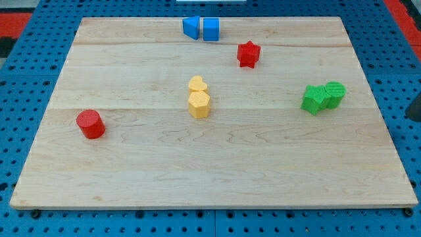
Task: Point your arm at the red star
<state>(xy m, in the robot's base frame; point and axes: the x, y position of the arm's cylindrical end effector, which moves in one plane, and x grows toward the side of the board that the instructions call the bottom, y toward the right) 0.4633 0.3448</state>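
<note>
The red star [248,54] lies on the wooden board [131,184], right of centre near the view's top. Only a dark sliver of my rod shows at the view's right edge, off the board; my tip [414,116] is far to the right of and below the red star. The nearest blocks to the tip are a green star [315,99] and a green cylinder [334,94], which touch each other at the board's right side.
Two blue blocks [191,27] [211,29] sit side by side at the top edge. A yellow block [197,84] touches a yellow hexagonal block [199,104] near the centre. A red cylinder [90,124] stands at the left. Blue pegboard [26,99] surrounds the board.
</note>
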